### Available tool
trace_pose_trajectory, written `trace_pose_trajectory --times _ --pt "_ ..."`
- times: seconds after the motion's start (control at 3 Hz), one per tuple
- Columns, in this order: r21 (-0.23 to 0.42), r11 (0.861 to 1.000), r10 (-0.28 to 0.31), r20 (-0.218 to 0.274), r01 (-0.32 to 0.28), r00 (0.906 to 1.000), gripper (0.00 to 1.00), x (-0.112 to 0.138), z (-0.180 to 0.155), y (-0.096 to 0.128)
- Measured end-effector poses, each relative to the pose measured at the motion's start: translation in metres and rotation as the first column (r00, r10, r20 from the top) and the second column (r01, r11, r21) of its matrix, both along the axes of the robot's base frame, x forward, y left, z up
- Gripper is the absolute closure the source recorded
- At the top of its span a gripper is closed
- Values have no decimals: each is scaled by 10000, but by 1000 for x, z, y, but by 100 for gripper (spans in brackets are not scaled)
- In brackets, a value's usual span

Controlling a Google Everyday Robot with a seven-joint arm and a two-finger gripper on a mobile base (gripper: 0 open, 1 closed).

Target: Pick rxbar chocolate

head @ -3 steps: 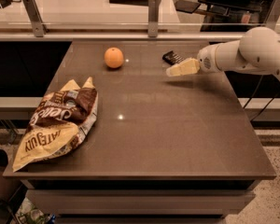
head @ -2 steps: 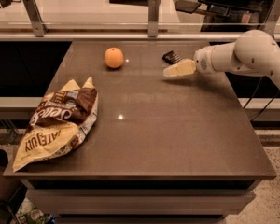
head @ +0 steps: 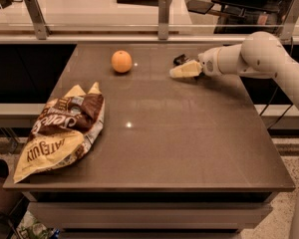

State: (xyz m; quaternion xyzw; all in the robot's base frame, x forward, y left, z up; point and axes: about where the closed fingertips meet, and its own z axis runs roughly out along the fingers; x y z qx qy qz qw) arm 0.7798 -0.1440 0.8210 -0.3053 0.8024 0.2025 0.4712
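Arm (head: 259,54) stretches leftward, tool (head: 175,73) beside rxbar chocolate (head: 180,59).

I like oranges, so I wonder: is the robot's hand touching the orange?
No, the gripper is beside the rxbar chocolate at the far right of the table, well apart from the orange.

On the brown tabletop (head: 189,133), a round orange fruit (head: 121,61) lies at eleven o'clock and a crumpled brown-and-yellow snack bag (head: 60,128) at eight, my gripper (head: 175,73) at one.
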Motion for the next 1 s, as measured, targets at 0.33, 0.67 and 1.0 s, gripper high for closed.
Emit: trace_pose_trajectory --times 0.33,0.67,1.0 --pt "-3 10000 33 -27 -33 10000 43 0 -1 2" --pt "6 10000 75 -50 -75 10000 65 0 -3 5" --pt "8 10000 86 -56 -86 9999 88 0 -3 6"
